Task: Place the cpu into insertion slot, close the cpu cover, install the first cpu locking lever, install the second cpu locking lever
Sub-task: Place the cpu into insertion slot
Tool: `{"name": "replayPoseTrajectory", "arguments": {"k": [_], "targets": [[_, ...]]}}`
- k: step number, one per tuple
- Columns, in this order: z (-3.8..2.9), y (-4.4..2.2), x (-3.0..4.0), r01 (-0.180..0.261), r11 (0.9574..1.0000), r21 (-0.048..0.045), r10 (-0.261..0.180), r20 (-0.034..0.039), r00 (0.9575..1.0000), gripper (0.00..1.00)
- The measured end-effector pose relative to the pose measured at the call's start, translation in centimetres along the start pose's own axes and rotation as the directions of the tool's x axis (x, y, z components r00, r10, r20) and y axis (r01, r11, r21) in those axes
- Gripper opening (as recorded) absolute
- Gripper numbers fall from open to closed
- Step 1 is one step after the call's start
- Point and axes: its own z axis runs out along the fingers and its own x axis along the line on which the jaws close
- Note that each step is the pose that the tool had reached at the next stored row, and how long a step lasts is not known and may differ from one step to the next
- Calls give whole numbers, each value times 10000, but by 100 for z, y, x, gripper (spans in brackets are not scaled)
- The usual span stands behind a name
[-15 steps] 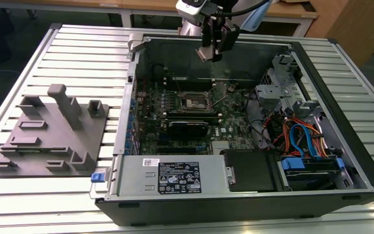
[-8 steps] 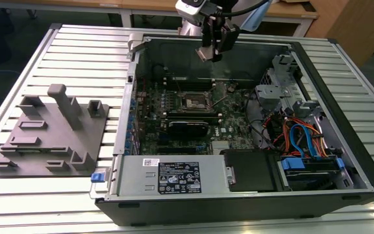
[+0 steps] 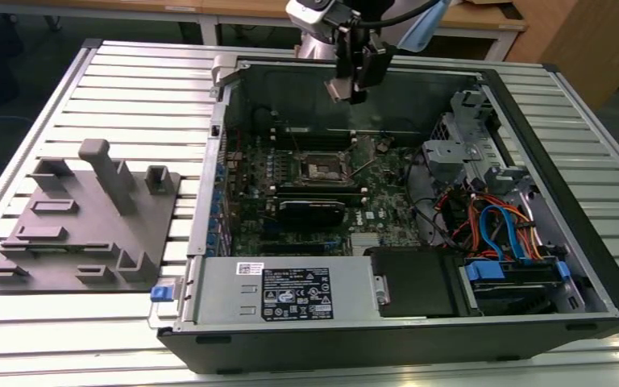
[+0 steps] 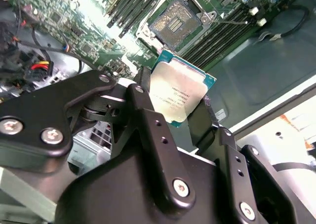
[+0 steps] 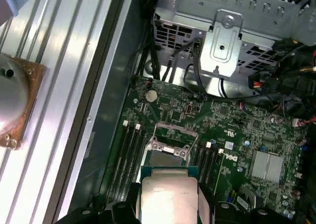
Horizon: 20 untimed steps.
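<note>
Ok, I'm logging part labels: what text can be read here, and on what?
On the small silvery square cpu: dark print lines on its top, too blurred to read.
On the white label of the grey metal power supply box: print too small to read.
No text can be quoted.

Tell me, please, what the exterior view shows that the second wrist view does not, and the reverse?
The exterior view gives the grey moulded fixture plate with upright posts on the slatted metal table, and the whole open black computer case. The second wrist view gives the silvery-grey square cpu chip, clamped between two black fingers above the board. Both share the black hand over the case and the square dark insertion slot with its silvery rim, empty.
</note>
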Motion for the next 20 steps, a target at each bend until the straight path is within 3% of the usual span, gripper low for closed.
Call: {"name": "replayPoseTrajectory", "arguments": {"k": [3,8,14,20], "targets": [[25,-2,-1,-367,9993,-3,367,29,9993,54],[85,-7,-2,-578,9983,49,578,43,9983,54],[150,-12,-3,-1544,9880,42,1544,128,9879,54],[157,-13,-3,-1641,9864,67,1640,133,9864,54]]}}
